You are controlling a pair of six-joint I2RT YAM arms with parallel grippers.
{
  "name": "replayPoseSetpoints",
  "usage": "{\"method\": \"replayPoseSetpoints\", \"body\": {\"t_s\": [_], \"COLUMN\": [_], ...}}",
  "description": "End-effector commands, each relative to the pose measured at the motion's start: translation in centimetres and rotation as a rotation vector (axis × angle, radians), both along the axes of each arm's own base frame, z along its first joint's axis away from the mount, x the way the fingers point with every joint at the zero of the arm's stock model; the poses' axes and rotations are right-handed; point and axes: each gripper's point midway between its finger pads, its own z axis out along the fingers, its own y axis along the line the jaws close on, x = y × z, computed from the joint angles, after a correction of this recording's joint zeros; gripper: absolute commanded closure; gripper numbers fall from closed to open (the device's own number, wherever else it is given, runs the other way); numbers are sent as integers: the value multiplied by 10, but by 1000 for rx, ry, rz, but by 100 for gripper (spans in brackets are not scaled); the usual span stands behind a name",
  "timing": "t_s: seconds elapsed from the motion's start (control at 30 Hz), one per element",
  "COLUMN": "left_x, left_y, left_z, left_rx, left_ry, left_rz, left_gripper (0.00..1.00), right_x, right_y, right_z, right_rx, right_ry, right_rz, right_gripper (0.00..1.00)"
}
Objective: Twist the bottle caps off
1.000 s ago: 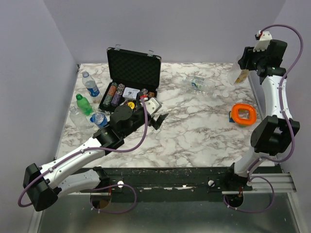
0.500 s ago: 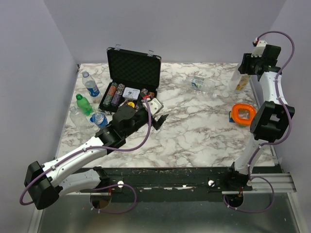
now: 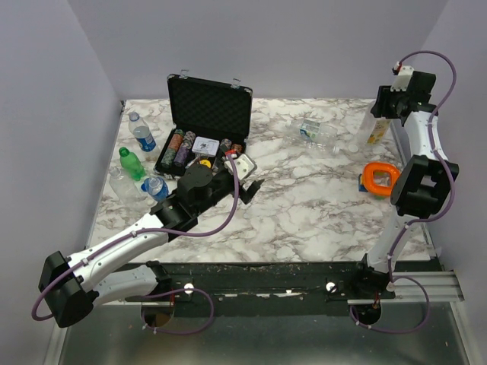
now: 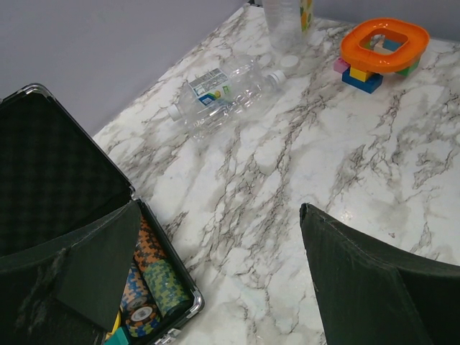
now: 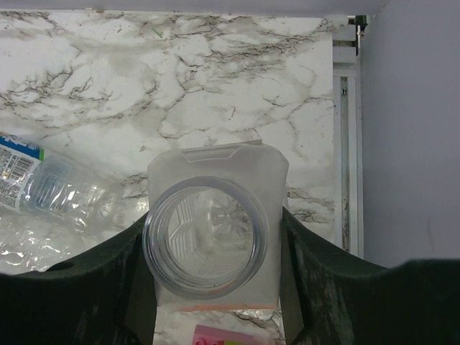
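Overhead, a marble-patterned table (image 3: 304,205) carried two robot arms reaching out from its near edge.

The right arm stretched to the far right corner. There the right gripper (image 5: 213,237) closed on a standing bottle (image 5: 208,237), its dark fingers (image 5: 316,280) pressed against both sides. Seen from directly above by the wrist camera, this bottle was clear plastic with squared shoulders and a wide round mouth, open so that the inside showed. From overhead it had a yellow label. It stood upright on the table by the right edge rail.

Just left of it a second clear bottle, the lying bottle (image 4: 223,90), rested on its side. It was crumpled and had a blue, green and white label. A small white cap (image 4: 275,75) sat at its end nearest the standing bottle. Whether that cap was screwed on could not be told.

Near the standing bottle, closer to the arms, sat an orange ring toy (image 3: 380,178) on coloured blocks.

The left arm reached to the middle left of the table. The left gripper (image 4: 220,208) hung above bare marble with its fingers (image 4: 374,287) spread wide, holding nothing.

Beside it an open black chip case (image 3: 209,114) held stacks of striped poker chips (image 4: 154,291).

At the left edge stood more bottles, close together:
- a blue-labelled bottle (image 3: 141,134) with a pale cap
- a green bottle (image 3: 132,163) with a green cap
- a small blue bottle (image 3: 156,187) touching the left arm's side
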Motion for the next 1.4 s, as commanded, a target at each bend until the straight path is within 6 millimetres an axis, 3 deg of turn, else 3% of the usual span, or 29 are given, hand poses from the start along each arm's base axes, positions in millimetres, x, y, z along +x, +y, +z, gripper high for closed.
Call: {"method": "replayPoseSetpoints", "body": {"t_s": [0.0,0.4,0.8,1.17,1.37], "left_x": [5,4,3,0,-1], "left_y": [2,3,4,6,8], "left_z": [0,1,5,13,16], "left_rx": [-2,-5,-11,-26,-34], "left_ry": [-17,-18,-25,-35,-42], "left_rz": [25,24,22,18,21], "left_gripper": [1,1,1,1,1], "right_x": [3,2,-8,-39,-63], "right_y": [-4,-5,-5,-11,4], "right_z": [0,1,26,75,80], "right_rx": [-4,-8,-12,1,24], "right_ry": [7,9,-34,-155,-178], "right_rz": [5,-9,-25,-109,-82], "right_gripper": [47,27,4,0,0]}}
